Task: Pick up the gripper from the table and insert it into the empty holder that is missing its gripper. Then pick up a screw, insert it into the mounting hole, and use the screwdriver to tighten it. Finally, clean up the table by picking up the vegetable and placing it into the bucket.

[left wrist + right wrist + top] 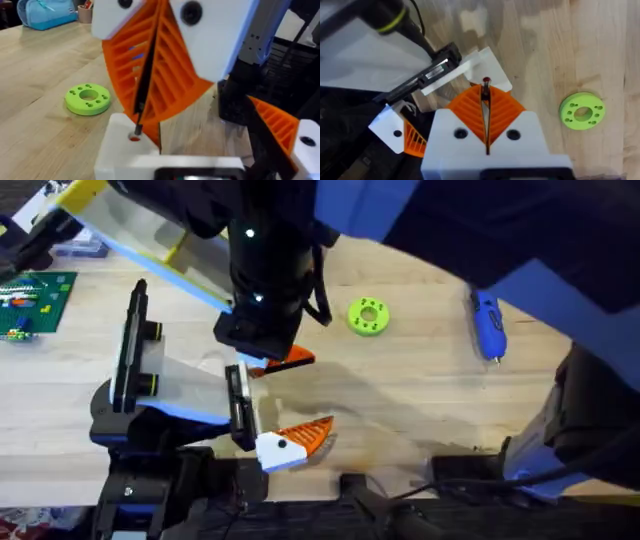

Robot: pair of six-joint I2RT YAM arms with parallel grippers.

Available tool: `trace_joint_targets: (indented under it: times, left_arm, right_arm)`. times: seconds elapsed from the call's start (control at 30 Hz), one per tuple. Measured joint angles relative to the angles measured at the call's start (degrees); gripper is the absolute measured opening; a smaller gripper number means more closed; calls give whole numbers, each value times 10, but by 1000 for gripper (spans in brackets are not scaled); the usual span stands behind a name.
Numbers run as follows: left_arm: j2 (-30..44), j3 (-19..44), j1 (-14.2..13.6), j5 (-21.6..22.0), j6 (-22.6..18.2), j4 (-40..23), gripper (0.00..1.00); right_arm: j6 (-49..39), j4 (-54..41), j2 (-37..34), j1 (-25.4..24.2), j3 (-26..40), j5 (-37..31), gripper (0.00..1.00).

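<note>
Screw [137, 123]: likely light, stiff, slippery. Right end effector [485, 90] clenched on shank; keep it vertical above mounting hole [134, 136].

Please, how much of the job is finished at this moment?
Looks done: the white-based, orange-fingered gripper sits against the black slotted holder plate. In hand: the right hand pinches a small screw at that gripper's base. Left: tightening, since the blue pen-shaped screwdriver lies untouched; then binning the vegetable.

Wood table [420, 395] w/ green ring [367, 317], screwdriver [488, 326], holder [236, 406].
</note>
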State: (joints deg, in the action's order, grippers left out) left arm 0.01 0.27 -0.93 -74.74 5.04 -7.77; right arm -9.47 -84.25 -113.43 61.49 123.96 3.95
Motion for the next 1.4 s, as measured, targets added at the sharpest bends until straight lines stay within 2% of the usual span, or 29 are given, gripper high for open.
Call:
trace_joint_targets:
  times: [1.4]
  left_arm:
    - [0, 0, 0, 0, 4, -2, 989]
  right_arm:
    - [0, -1, -27, 0, 0, 0, 9]
